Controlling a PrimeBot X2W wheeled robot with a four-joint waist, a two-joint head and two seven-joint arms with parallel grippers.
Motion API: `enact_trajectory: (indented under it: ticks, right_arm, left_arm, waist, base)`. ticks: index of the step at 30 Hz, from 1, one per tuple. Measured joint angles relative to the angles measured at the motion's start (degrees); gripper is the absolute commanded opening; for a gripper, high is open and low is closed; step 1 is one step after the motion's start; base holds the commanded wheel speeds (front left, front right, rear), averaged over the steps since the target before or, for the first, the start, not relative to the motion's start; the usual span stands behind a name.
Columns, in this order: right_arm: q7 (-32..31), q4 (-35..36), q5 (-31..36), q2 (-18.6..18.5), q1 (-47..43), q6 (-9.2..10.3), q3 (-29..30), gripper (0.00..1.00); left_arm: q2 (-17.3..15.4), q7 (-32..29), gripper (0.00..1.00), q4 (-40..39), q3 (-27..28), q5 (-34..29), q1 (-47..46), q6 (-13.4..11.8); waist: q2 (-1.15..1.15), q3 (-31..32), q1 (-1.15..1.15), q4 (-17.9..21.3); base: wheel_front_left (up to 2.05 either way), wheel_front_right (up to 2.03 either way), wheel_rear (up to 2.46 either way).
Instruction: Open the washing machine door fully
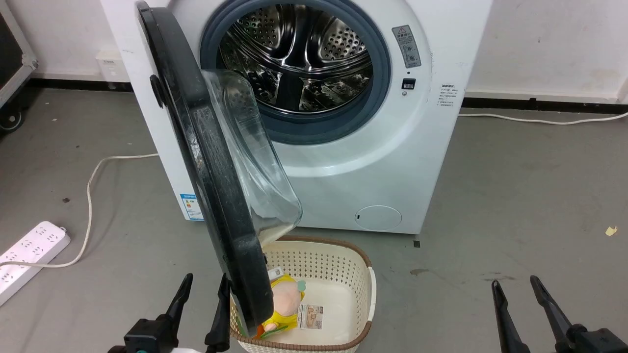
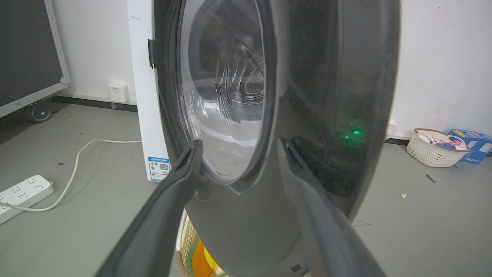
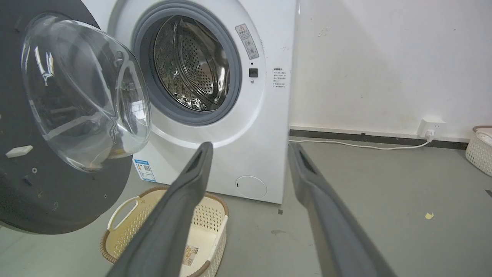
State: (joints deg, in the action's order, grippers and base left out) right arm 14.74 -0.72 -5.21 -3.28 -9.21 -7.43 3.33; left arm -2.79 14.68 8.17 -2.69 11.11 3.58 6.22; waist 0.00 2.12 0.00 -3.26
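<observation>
— What do we see first?
— We see the white washer point(image 1: 392, 162) standing on the grey floor against the wall, its steel drum point(image 1: 299, 59) bare inside the blue-grey rubber ring point(image 1: 382, 73).
— And where is the washing machine door point(image 1: 206, 162)?
— We find it swung out from the washer's left front edge, standing nearly edge-on to the head view. Its thick black rim is glossy, scuffed and a little dusty. The clear glass bowl point(image 1: 255, 162) bulges from its inner side toward the drum opening. In the left wrist view we look at its dark outer face, which reflects a green glint.
— What lies beneath it?
— We see a cream basket point(image 1: 365, 294) with a brown rim on the floor before the washer's front. The door's lower edge hangs over the basket's left part.
— And our grippers?
— Our left gripper point(image 1: 206, 278) has its fingers spread apart, just beside the door's outer face. We cannot tell whether one touches it. Our right gripper point(image 1: 514, 281) is also spread wide and holds nothing, well apart from the door.
— Anything smaller?
— We see a yellow plush toy point(image 1: 287, 301) in the basket.
</observation>
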Motion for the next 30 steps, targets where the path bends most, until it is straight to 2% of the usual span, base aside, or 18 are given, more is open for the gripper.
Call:
enact_trajectory:
  ticks: [3,4,5,7,9,11,13,17,20,23,24,28,30]
  right_arm:
    - [0.00,0.13,-0.44,0.03,0.00,0.00,-0.13,1.00]
    - [0.00,0.13,-0.44,0.03,0.00,0.00,-0.21,1.00]
    - [0.00,0.13,-0.44,0.03,0.00,0.00,-0.30,1.00]
    - [0.00,0.10,-0.92,0.04,0.01,0.00,-0.52,1.00]
    - [0.00,0.02,-1.99,0.08,0.01,0.00,-1.00,1.00]
    - [0.00,-0.07,-1.99,0.09,0.01,0.00,-1.27,1.00]
    - [0.00,-0.08,-2.00,0.11,0.03,0.00,-1.24,1.00]
    - [0.00,-0.08,-1.99,0.12,0.11,0.00,-1.10,1.00]
    - [0.00,-0.09,-1.99,0.13,0.14,0.00,-1.04,1.00]
    - [0.00,-0.20,-2.00,0.14,0.18,0.00,-0.79,1.00]
    - [0.01,-0.24,-2.01,0.14,0.20,0.00,-0.53,1.00]
    - [0.00,-0.35,-2.01,0.14,0.26,0.00,-0.40,1.00]
    - [0.00,-0.45,-2.09,0.14,0.34,0.00,-0.51,1.00]
  left_arm:
    - [0.00,0.00,1.00,0.00,-0.01,-0.41,0.00,0.00]
    - [0.00,0.00,0.35,0.03,-0.11,-0.43,0.00,0.01]
    - [-0.01,0.00,0.00,0.09,-0.31,-0.74,0.00,0.02]
    - [-0.01,0.00,0.00,0.10,-0.62,-1.46,0.00,0.21]
    - [0.05,0.00,0.00,-1.54,0.83,2.45,-0.01,-0.40]
    - [0.01,0.00,0.00,-3.67,2.57,3.46,-0.14,-1.31]
    - [0.08,0.00,0.00,-7.09,4.81,7.48,-0.79,-2.97]
    - [-0.03,0.01,0.00,-15.03,8.27,8.20,-4.30,-4.83]
    - [-0.01,0.00,0.00,-20.83,9.16,7.28,-7.40,-5.11]
    - [0.00,0.05,0.00,-26.29,8.55,5.15,-10.03,-5.11]
    - [-0.04,0.08,0.00,-29.49,6.89,2.69,-11.27,-5.02]
    - [-0.03,0.01,0.00,-31.26,2.53,-0.15,-11.82,-4.23]
    - [-0.02,-3.31,0.00,-30.10,-1.44,-0.24,-11.16,-4.03]
  waist:
    - [0.00,0.02,0.00,-0.08]
    - [0.00,0.05,0.00,-0.07]
    - [0.00,0.07,0.00,-0.05]
    - [0.00,0.13,0.00,-0.04]
    - [0.00,0.21,0.00,-0.22]
    - [0.00,0.19,0.00,-0.27]
    - [0.00,0.17,0.00,-0.37]
    - [0.00,0.07,0.00,-0.62]
    - [0.00,0.05,0.00,-0.65]
    - [0.00,0.11,0.00,-0.54]
    - [0.00,0.17,0.00,-0.47]
    - [0.00,0.24,0.00,-0.30]
    - [0.00,0.29,0.00,-0.05]
  base:
    - [0.00,0.00,0.00]
    - [0.00,0.00,0.00]
    - [0.00,0.00,0.00]
    - [0.00,0.00,0.00]
    - [0.00,0.00,0.00]
    - [0.00,0.00,0.00]
    - [0.00,0.00,0.00]
    - [0.00,0.00,0.00]
    - [0.00,0.00,0.00]
    - [0.00,0.00,0.00]
    - [0.00,0.00,0.00]
    - [0.00,0.00,0.00]
    - [0.00,0.00,0.00]
